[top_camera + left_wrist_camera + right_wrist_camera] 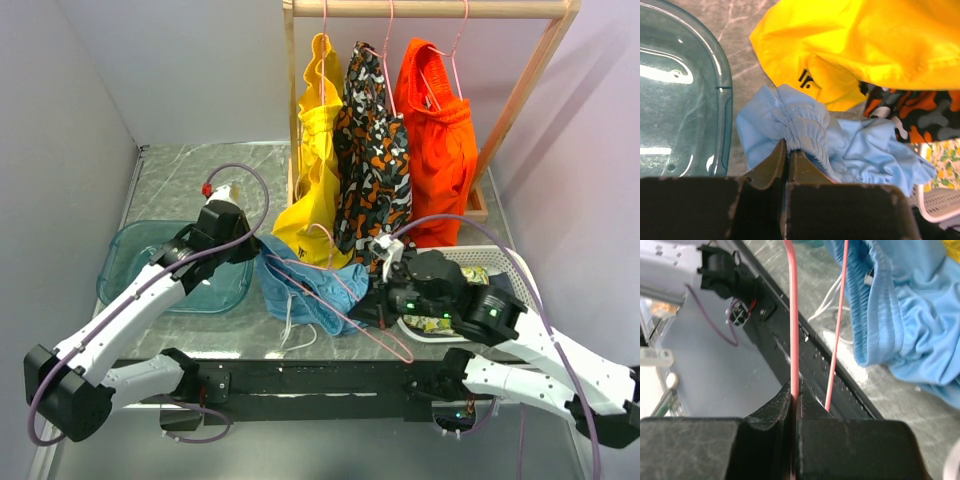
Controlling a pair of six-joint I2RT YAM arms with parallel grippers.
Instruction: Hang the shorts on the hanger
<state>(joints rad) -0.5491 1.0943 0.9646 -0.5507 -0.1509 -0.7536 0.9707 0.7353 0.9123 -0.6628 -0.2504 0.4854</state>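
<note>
Crumpled light-blue fabric shorts lie at centre frame, their gathered elastic waistband pinched by the left gripper. The right gripper clamps the thin pink wire hanger crossing them. A translucent teal plastic tub sits at left.

This is a robotics lab test cell rather than a home. The wooden clothes rack stands at the back of a marble-patterned table, which is boxed in by plain pale partition walls behind the rack and on both sides of it. In front of the rack, at the table's near edge, a black mounting rail carries a white left arm and a white right arm, with purple cable looping loose. Staged props sit around the rack — bright garments hang on it, a teal plastic tub lies to its left, and a white perforated basket sits just in front of its right foot.
</note>
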